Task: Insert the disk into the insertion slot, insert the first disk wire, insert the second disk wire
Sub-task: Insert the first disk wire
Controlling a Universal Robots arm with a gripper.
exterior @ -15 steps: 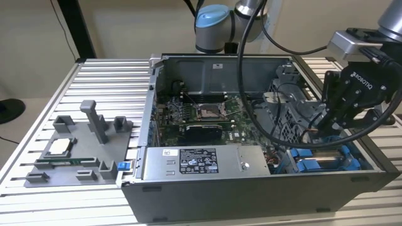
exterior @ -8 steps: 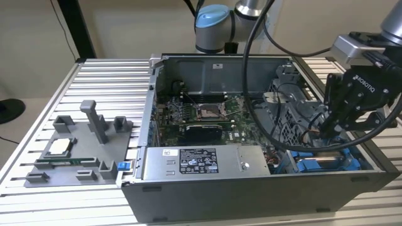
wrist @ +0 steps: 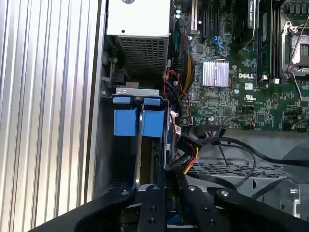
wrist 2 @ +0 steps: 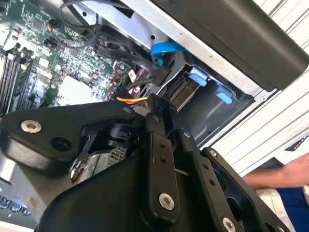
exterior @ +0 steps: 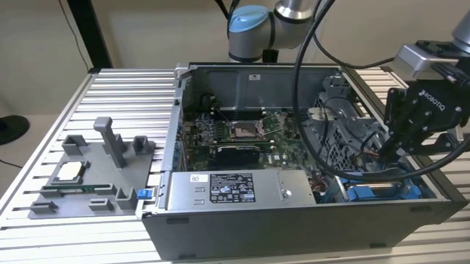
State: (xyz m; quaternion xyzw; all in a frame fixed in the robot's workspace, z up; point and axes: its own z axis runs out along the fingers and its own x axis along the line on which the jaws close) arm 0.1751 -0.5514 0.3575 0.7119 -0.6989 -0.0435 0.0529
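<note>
The disk (wrist: 153,123), in its bright blue carrier, stands edge-on inside the grey insertion slot (wrist: 108,145) at the case's front corner. In the exterior view its blue frame (exterior: 375,192) shows beside the power supply. My gripper (wrist: 165,176) hangs just over the disk's end, shut on a black connector (wrist 2: 157,104) with yellow, red and orange wires (wrist 2: 130,100). In the exterior view the gripper (exterior: 388,157) reaches down into the case on that view's right. A blue flat cable (wrist 2: 166,48) curls near the bay. The connector's mating end is hidden by the fingers.
The open computer case (exterior: 294,225) sits on a ribbed aluminium table (exterior: 125,88). The grey power-supply box (exterior: 242,190) lies beside the bay, with the motherboard (wrist: 231,72) behind it. A grey fixture tray (exterior: 88,176) stands at the exterior view's left. A person's arm (wrist 2: 280,176) rests outside the case.
</note>
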